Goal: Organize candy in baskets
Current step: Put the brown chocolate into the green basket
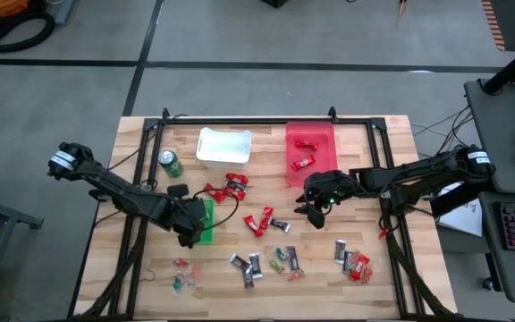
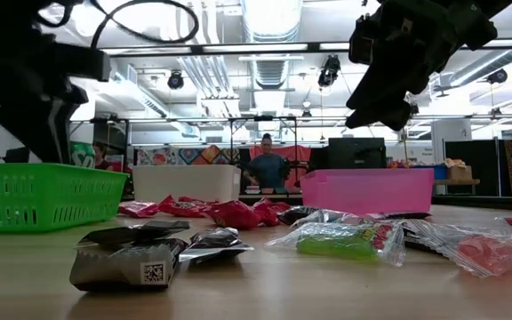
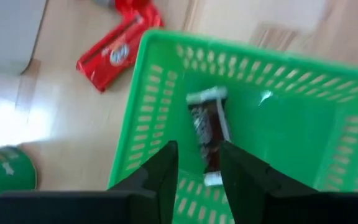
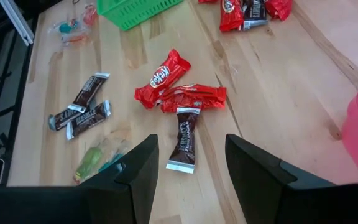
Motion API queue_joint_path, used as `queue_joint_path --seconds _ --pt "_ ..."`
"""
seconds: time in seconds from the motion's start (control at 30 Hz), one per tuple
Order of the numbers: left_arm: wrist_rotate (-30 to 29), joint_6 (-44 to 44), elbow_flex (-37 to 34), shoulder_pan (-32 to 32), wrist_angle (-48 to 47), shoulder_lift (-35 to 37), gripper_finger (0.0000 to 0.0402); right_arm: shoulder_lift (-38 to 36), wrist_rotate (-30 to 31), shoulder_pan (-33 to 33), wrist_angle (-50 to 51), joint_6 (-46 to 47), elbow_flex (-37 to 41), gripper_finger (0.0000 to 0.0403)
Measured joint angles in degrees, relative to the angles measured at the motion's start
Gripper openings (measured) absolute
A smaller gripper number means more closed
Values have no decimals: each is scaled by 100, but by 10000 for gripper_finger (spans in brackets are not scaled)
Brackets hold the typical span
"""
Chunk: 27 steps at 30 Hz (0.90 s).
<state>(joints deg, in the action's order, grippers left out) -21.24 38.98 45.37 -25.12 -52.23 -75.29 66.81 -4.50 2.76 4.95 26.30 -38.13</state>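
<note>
Green basket (image 3: 278, 118) already holds one dark mini bar (image 3: 207, 134) under our slightly open left gripper (image 3: 197, 171), while our right gripper (image 4: 188, 177), also open, could nudge the red bars (image 4: 178, 90) away grabbing the dark bar (image 4: 183, 140).

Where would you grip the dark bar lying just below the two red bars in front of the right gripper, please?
Across the dark bar's narrow middle, coming straight down. It lies flat, and the open right gripper is still well above and short of it; its top end touches the red bars, so grip lower.
</note>
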Motion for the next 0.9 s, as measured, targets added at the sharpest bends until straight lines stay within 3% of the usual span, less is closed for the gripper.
queue_joint_path --seconds 0.17,0.37,0.57,0.73,0.9 --pt "-347 -471 317 -7 473 12 98 0 -177 31 83 488 0 176" --pt "-619 -2257 303 -7 2133 98 74 0 -244 249 265 823 -64 176" --pt "-965 -3514 302 -5 3360 98 47 166 175 299 737 1017 -321 176" --pt "-1020 -3845 299 7 4038 70 39 442 209 300 645 -362 -467 176" --pt "-1247 -3505 297 9 4404 37 39 742 322 299 356 -1459 -480 176"
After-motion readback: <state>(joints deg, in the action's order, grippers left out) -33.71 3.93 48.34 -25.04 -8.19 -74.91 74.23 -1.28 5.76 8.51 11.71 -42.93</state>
